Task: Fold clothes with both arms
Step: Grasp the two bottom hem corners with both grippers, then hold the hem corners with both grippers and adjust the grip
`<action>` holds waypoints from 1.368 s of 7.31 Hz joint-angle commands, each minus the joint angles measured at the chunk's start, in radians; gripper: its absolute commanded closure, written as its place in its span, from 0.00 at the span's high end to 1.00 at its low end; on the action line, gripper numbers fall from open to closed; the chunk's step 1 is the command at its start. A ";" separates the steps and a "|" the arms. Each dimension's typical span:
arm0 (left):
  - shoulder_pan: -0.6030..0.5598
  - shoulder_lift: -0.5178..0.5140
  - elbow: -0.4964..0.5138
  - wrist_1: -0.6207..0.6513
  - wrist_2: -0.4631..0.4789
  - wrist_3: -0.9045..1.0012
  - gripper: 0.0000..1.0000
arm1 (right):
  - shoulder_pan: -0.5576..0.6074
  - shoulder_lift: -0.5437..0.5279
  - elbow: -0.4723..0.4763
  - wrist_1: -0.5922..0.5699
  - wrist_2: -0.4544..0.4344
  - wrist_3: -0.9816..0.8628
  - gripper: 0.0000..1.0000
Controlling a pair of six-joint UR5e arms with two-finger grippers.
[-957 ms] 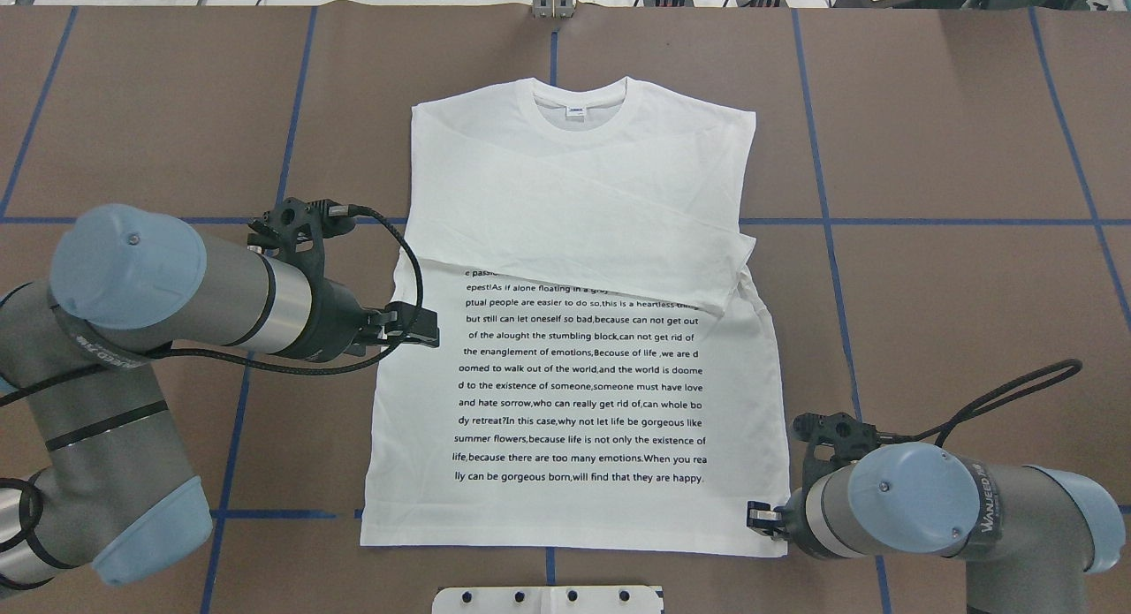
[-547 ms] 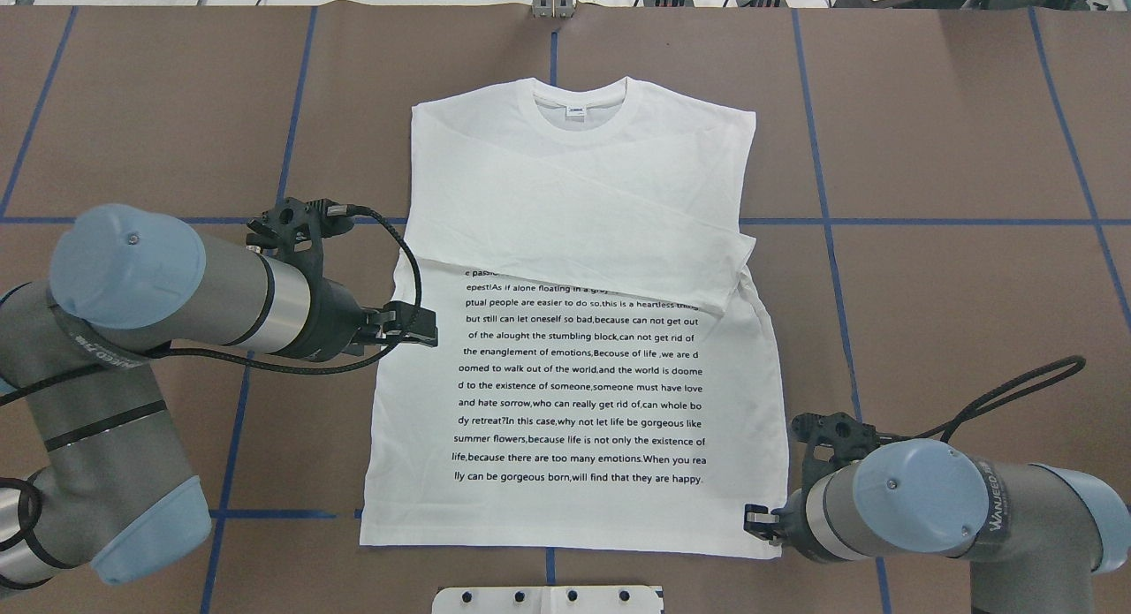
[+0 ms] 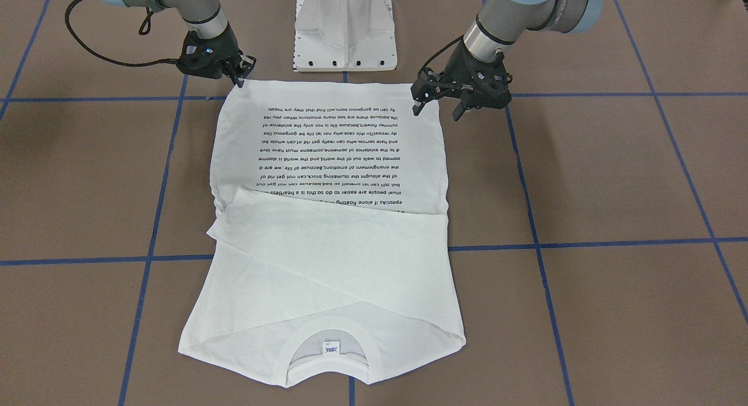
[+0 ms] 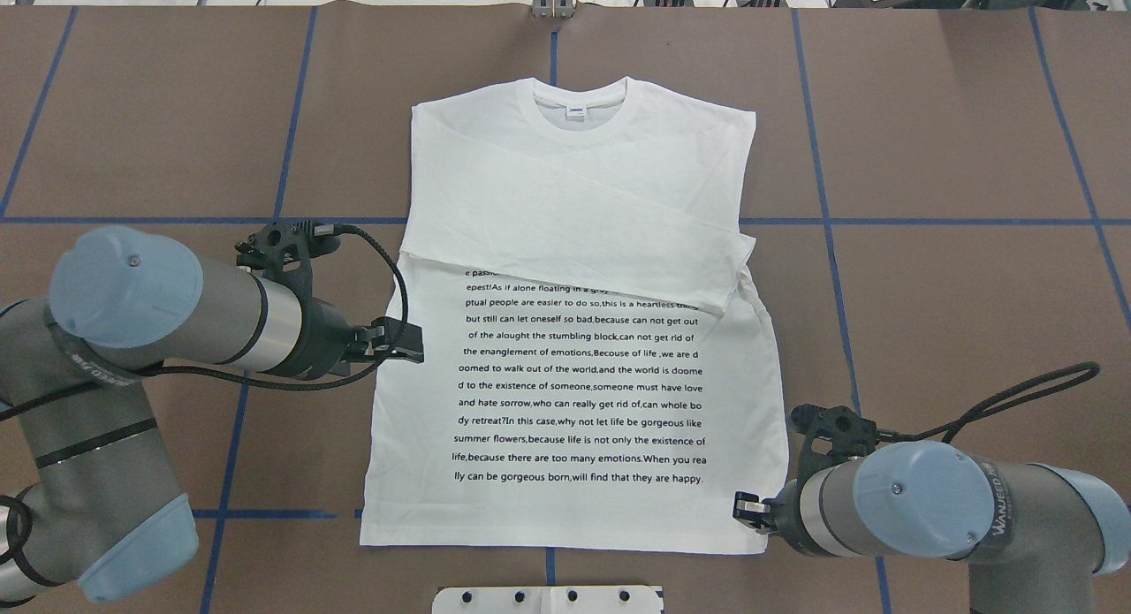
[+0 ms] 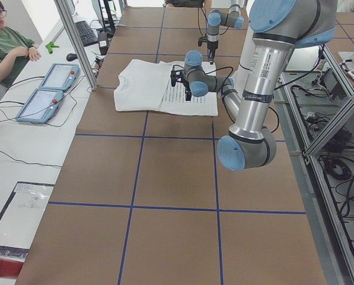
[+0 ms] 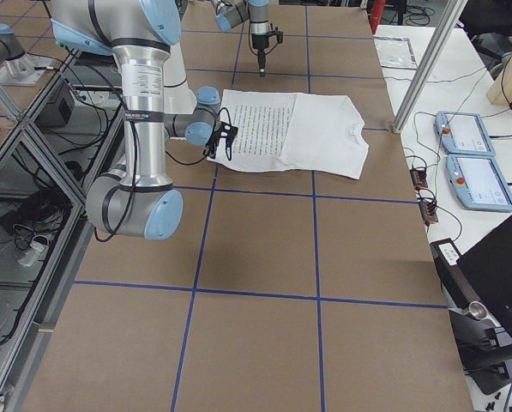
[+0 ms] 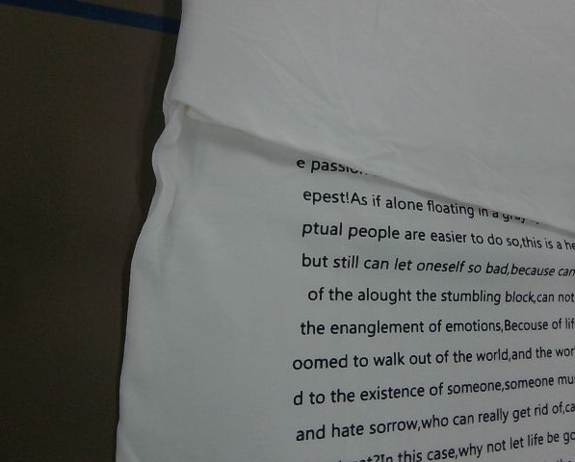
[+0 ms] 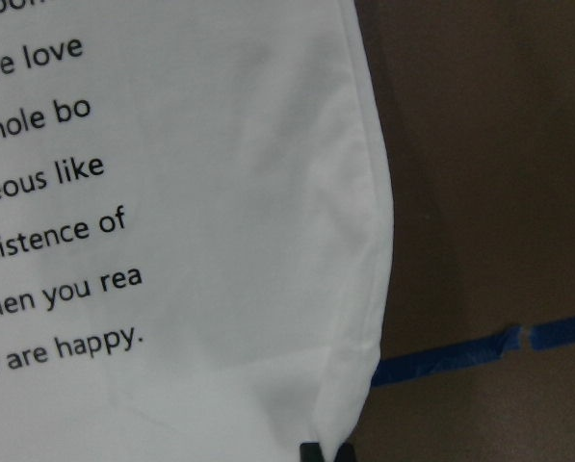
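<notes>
One white T-shirt [image 4: 574,181] hem corner is sitting pinched in the right gripper [image 4: 745,511]; the left gripper [image 4: 405,343], fingers apart, is likely needing the other

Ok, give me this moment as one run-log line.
T-shirt: flat, sleeves folded across | left gripper: open, over side edge | right gripper: shut on hem corner

Bright, even light is coming down from overhead, and the white shirt [image 4: 574,190] is glaring a little against the brown desk [image 4: 954,110]. The left arm [image 4: 177,305] and right arm [image 4: 919,499] are casting only soft, faint shadows. The wrist views are looking dimmer, with the desk going nearly black. The print [image 7: 431,289] is reading sharp on the left and softer on the right.
</notes>
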 commanded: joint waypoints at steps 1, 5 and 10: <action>0.122 0.014 0.001 -0.007 0.115 -0.138 1.00 | 0.028 0.001 0.040 0.003 -0.001 0.001 0.00; 0.269 0.015 0.002 -0.013 0.242 -0.237 1.00 | 0.048 0.023 0.041 0.004 -0.001 -0.007 0.00; 0.318 0.106 0.001 -0.001 0.277 -0.262 1.00 | 0.047 0.040 0.042 0.003 -0.001 -0.007 0.00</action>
